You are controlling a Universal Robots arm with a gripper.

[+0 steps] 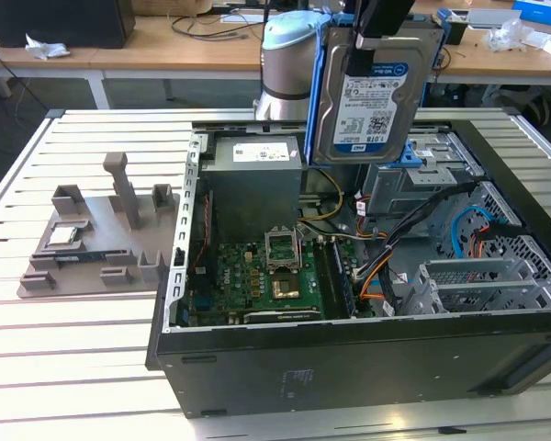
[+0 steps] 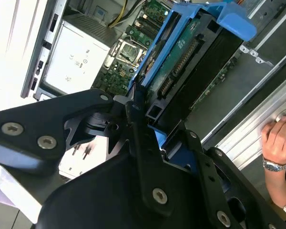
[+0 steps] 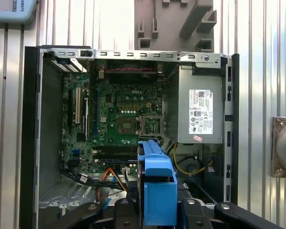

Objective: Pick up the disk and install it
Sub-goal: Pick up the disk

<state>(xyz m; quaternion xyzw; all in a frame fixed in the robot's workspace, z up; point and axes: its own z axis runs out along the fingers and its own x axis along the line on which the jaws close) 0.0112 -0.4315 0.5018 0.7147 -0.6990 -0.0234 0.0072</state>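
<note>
My gripper point(image 1: 378, 32) is shut on the top edge of the disk point(image 1: 372, 92), which hangs upright high above the open computer case point(image 1: 349, 358). The disk is silvery grey with a blue-and-white label facing the exterior view and a blue rail frame point(image 1: 316, 101) along its edges. In the second wrist view the black fingers point(image 2: 133, 124) clamp the disk point(image 2: 181, 62) on both sides, its connector edge pointing up toward the camera. In the first wrist view the blue frame point(image 3: 157, 181) sits between the fingers, above the case's interior.
Inside the case lie a green motherboard point(image 1: 257, 276), a grey power-supply box point(image 1: 254, 184) and a metal drive cage point(image 1: 422, 175) with loose cables. A grey fixture tray point(image 1: 101, 239) holding a small chip point(image 1: 62, 235) sits on the slatted table. A person's hand point(image 2: 279, 138) rests nearby.
</note>
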